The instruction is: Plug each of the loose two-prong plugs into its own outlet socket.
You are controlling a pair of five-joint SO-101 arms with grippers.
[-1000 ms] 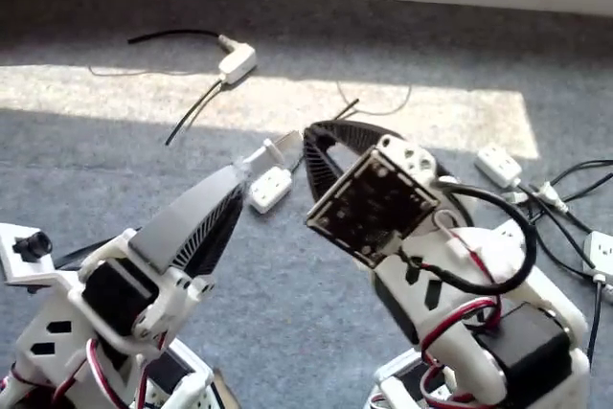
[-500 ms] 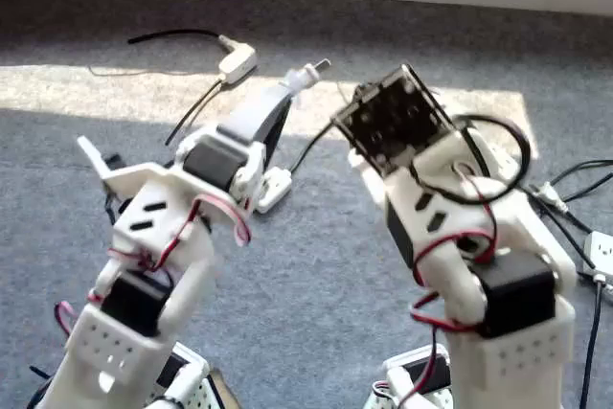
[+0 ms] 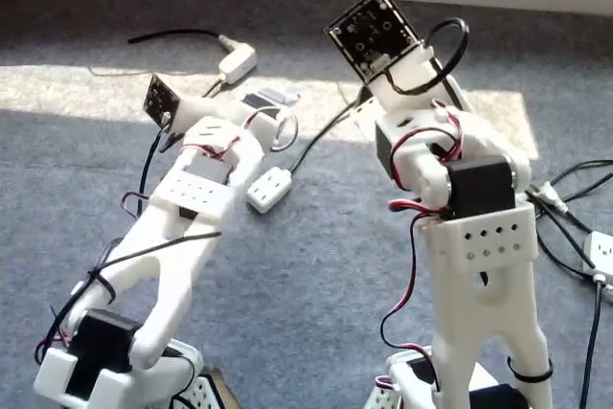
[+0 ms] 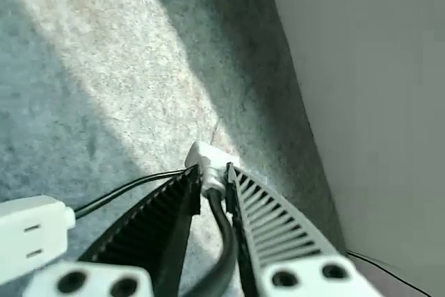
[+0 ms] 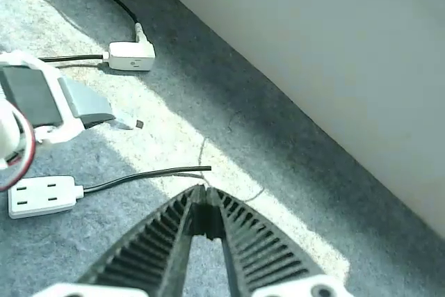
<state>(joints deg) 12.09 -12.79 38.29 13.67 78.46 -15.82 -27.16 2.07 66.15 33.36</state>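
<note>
Jaws on left gripper (image 4: 213,175) clamp the white plug (image 4: 201,156); right gripper (image 5: 206,196) is pinched closed. From above, outlet socket (image 3: 269,189) sits at 6 o'clock of the plug, long axis 1-to-7, left gripper looks nearer.

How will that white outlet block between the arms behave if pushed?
The outlet block looks small and plastic, so probably light; pushed, it would likely slide or twist on the carpet. Its thin black cord lies curved, so it is likely floppy and anchors little.
</note>
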